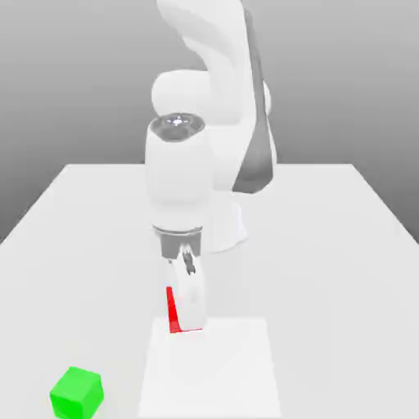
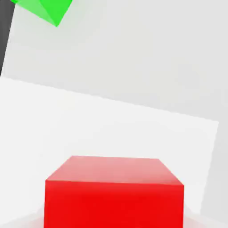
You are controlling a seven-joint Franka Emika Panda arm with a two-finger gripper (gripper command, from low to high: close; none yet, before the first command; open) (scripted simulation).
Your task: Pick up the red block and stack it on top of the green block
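One red block (image 1: 173, 315) sits tilted, clamped in the gripper (image 1: 186, 315).

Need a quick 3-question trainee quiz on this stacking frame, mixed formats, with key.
1. True or false: the red block already sits on top of the green block.
2. Multiple choice: in the exterior view, the green block lies (A) near the lower left corner of the table, (B) behind the arm's base, (C) at the far right edge.
3. Fill in: the gripper is shut on the ____ block.

Key
1. False: the two blocks are apart, with the green one standing alone on the table.
2. A
3. red
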